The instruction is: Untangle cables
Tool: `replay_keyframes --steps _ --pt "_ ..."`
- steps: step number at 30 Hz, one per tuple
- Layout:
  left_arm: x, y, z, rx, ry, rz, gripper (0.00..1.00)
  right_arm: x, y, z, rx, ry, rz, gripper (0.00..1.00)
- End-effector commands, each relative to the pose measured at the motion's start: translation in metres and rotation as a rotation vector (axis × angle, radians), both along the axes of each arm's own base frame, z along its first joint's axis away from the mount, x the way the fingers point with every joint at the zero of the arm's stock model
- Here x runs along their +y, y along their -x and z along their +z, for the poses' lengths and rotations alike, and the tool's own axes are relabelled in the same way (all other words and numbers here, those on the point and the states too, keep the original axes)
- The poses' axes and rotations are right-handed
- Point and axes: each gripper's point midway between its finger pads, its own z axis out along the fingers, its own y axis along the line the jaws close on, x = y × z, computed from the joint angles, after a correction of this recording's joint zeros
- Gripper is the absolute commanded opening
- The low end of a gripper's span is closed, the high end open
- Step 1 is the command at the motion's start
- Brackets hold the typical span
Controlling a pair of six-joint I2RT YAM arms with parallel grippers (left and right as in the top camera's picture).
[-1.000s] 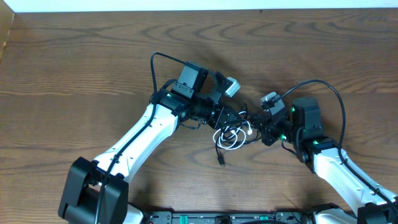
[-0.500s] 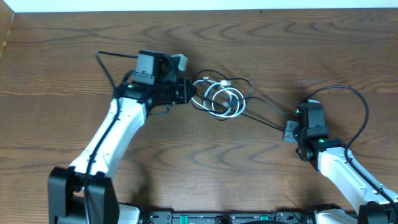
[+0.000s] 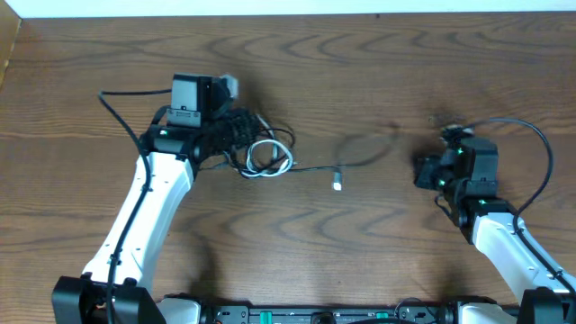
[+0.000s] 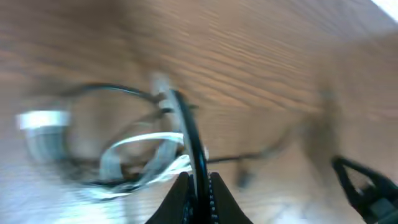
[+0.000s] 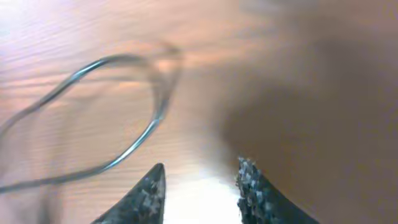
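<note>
1. Overhead: fixed above, facing straight down at the whole table (image 3: pixel 288 72); both arms enter from the lower edge.
2. Left wrist: raised above the table, blurred, looking past the left gripper (image 4: pixel 194 186); shares the white cable (image 4: pixel 143 155) coil with overhead.
3. Right wrist: close above the wood, looking past the right gripper (image 5: pixel 199 186); shares the black cable (image 5: pixel 154 124) loop with overhead.

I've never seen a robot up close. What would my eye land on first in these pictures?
Most striking is the knot of loops left of centre on the wooden table: a white cable coiled together with a black cable, which is pinched in the left gripper. Across the table, the right gripper hangs open and empty, with a blurred loop of the black cable ahead of it.
</note>
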Motion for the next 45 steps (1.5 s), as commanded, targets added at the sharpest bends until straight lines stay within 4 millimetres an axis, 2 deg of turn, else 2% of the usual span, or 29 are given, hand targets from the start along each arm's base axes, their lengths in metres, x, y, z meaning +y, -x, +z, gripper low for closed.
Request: replay_keyframes --steps 1,3,5,8,9,11,12,13,14,15,16,22,28,31,33,37,40,42,45 --pt "-0.059 0.022 0.036 -0.093 0.208 -0.286 0.08 0.063 0.015 0.030 -0.113 -0.184 0.388 0.40" --pt "-0.085 0.034 0.060 -0.167 0.317 -0.436 0.07 0.067 0.015 0.031 -0.121 -0.179 0.401 0.41" --pt "-0.099 0.041 0.075 -0.217 0.380 -0.517 0.08 0.066 0.014 0.028 -0.115 -0.160 0.389 0.41" --pt "-0.103 0.040 0.080 -0.255 0.384 -0.535 0.08 0.059 0.012 0.023 -0.101 -0.130 0.355 0.43" --pt "-0.101 0.036 0.078 -0.260 0.361 -0.516 0.12 0.058 0.012 0.022 -0.097 -0.123 0.347 0.43" --pt "-0.086 0.019 0.058 -0.242 0.229 -0.397 0.35 0.057 0.013 0.020 -0.087 -0.119 0.341 0.43" --pt "-0.074 0.011 0.045 -0.225 0.149 -0.329 0.43 0.057 0.013 0.020 -0.084 -0.119 0.340 0.43" --pt "-0.059 0.003 0.031 -0.202 0.051 -0.250 0.46 0.057 0.014 0.019 -0.079 -0.120 0.340 0.44" --pt "-0.050 0.000 0.024 -0.188 0.002 -0.213 0.48 0.057 0.014 0.018 -0.076 -0.120 0.340 0.44" --pt "-0.030 -0.001 0.008 -0.143 -0.108 -0.138 0.51 0.057 0.016 0.017 -0.068 -0.121 0.339 0.44" --pt "-0.023 0.003 0.001 -0.109 -0.142 -0.121 0.52 0.056 0.017 0.016 -0.061 -0.122 0.339 0.44" --pt "-0.020 0.033 -0.021 0.042 -0.175 -0.145 0.52 0.051 0.016 0.012 -0.050 -0.098 0.314 0.45" --pt "-0.041 0.045 -0.037 0.081 -0.193 -0.222 0.52 0.051 0.015 0.012 -0.050 -0.094 0.310 0.45" --pt "-0.056 0.054 -0.052 0.089 -0.228 -0.327 0.53 0.051 0.015 0.012 -0.050 -0.094 0.310 0.46" --pt "-0.071 0.063 -0.066 0.068 -0.279 -0.466 0.53 0.050 0.015 0.012 -0.049 -0.091 0.307 0.47" --pt "-0.079 0.069 -0.092 -0.024 -0.521 -0.672 0.54 0.048 0.014 0.011 -0.047 -0.080 0.297 0.47" --pt "-0.094 0.070 -0.094 -0.093 -0.568 -0.751 0.54 0.047 0.014 0.010 -0.044 -0.076 0.292 0.47" --pt "-0.116 0.072 -0.094 -0.155 -0.559 -0.796 0.54 0.047 0.014 0.010 -0.044 -0.076 0.292 0.47" --pt "-0.126 0.072 -0.105 -0.160 -0.558 -0.817 0.54 0.047 0.014 0.010 -0.044 -0.076 0.292 0.47"
